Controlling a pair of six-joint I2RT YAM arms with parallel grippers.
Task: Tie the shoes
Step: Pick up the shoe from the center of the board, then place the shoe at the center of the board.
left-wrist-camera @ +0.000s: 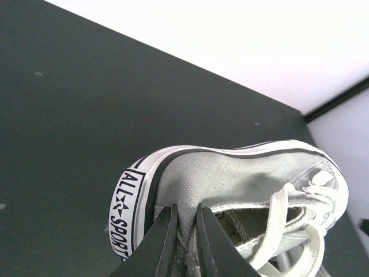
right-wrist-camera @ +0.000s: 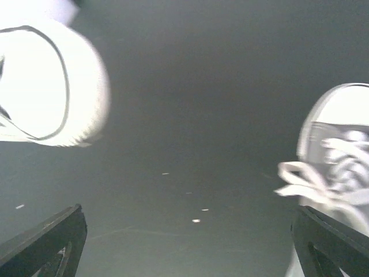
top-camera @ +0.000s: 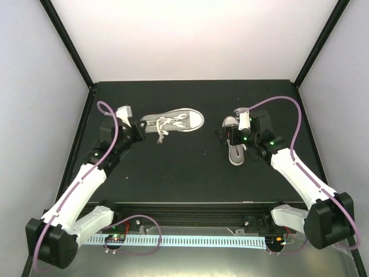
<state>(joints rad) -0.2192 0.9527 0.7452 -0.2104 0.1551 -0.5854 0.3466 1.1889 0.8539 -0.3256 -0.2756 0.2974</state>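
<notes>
Surface [top-camera: 190, 173]: black, carries only the right shoe.

Left shoe [top-camera: 176, 121] is my landmark: upright, with its toe pointing at the right shoe [top-camera: 236, 154]. That one sits well apart from the landmark's toe and is half hidden under the right end effector [top-camera: 235, 137].

The left end effector [left-wrist-camera: 187, 242] is at the landmark's heel, closed on the heel collar canvas. The right end effector is wide open and grips nothing.

Laces [top-camera: 161, 130] are loose and spill off the landmark's near side.

Handling, my read:
- The shoes look light and will likely skid when a lace is pulled, so a heel pinch makes a sensible anchor.
- The canvas is soft and crushes, while the sole and toe cap are stiff.
- The laces are flat and limp. Take them a little out from the eyelets, not at the tips.

Views:
- Top gives the layout but not the pinch.
- Left wrist shows the pinch and the heel label.
- Right wrist is blurred: fingers [right-wrist-camera: 46, 242] spread over bare surface, a white toe cap on one side and a laced shoe on the other. I can't tell which shoe is which.
</notes>
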